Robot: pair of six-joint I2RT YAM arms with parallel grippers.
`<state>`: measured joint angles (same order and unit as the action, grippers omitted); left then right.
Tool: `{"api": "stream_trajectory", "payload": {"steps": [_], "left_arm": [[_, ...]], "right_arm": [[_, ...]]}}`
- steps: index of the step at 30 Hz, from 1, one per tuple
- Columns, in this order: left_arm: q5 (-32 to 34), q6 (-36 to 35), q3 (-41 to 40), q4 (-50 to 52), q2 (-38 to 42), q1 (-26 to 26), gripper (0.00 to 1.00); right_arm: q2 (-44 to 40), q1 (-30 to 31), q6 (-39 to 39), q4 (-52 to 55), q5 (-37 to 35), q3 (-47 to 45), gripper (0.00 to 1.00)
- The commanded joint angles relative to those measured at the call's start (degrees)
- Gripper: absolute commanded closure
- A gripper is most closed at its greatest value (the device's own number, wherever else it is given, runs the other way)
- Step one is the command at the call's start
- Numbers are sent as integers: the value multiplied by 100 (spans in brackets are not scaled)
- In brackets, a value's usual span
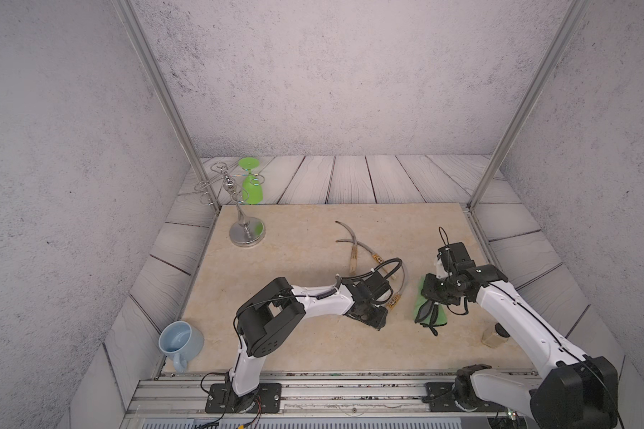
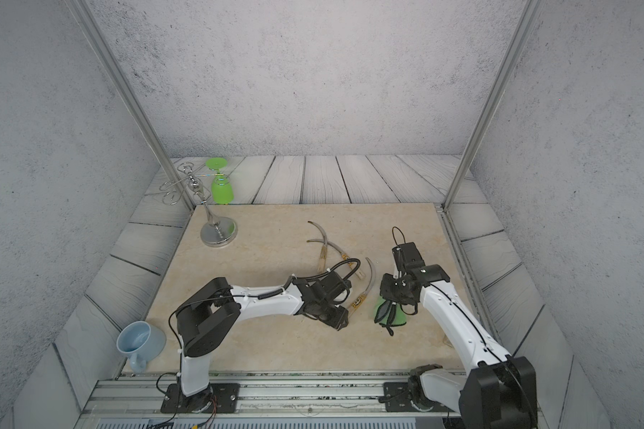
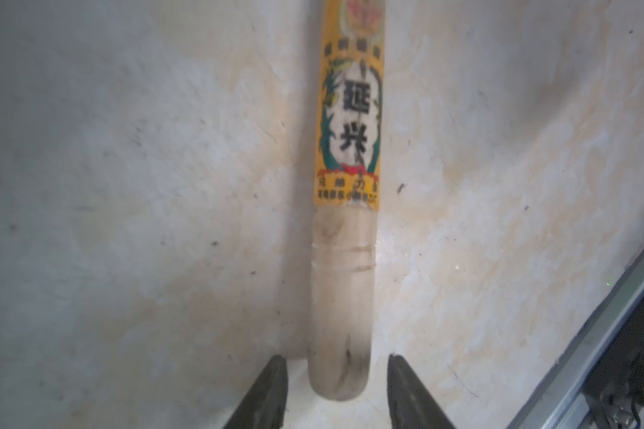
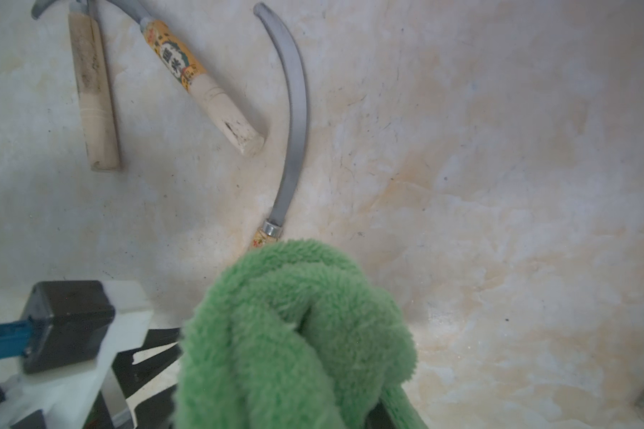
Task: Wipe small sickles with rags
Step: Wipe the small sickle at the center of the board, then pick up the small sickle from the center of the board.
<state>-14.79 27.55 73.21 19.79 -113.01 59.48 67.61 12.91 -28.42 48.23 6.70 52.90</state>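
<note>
1. Small sickles (image 1: pixel 353 260): two lie crossed at the middle of the table (image 1: pixel 276 297). The third sickle (image 2: pixel 357 304) lies at their 4 o'clock.
2. The left gripper (image 3: pixel 335 360) straddles its handle butt with jaws parted, gripping nothing, probably there to steady it.
3. The right gripper (image 1: pixel 430 299), at the handle's 3 o'clock, clamps the bunched rag (image 4: pixel 298 334), ready for wiping.

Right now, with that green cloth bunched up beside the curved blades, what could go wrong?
1. The left gripper stands open around the handle without clamping it, so rubbing could shove the loose sickle around.
2. The rag has a black strap trailing loose, which might snag on the blade.
3. The neighbouring sickle's handle ends close to that blade, so a shifted blade might knock it.
</note>
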Motion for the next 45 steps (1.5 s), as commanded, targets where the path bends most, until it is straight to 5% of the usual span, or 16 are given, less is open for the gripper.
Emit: {"api": "stream_trajectory", "payload": {"steps": [1,18,24,26,30,45], "left_arm": [[61,-206,403,484,-256,-25,52],[173,-725,2424,1553,-1571,-107,55],[71,-725,2608,1548,-1740,-108,66],[68,-721,2638,1550,-1783,-105,78],[38,-699,2644,1480,-1773,-120,100],[-891,-212,913,-704,257,-266,100]], "right_arm": [[-200,-100,314,205,39,124,70],[-346,-596,638,108,467,-48,69],[-390,-676,685,91,534,-105,69],[-390,-692,705,93,560,-122,69],[-402,-728,701,91,586,-165,69],[-754,-886,557,-57,699,-137,70]]}}
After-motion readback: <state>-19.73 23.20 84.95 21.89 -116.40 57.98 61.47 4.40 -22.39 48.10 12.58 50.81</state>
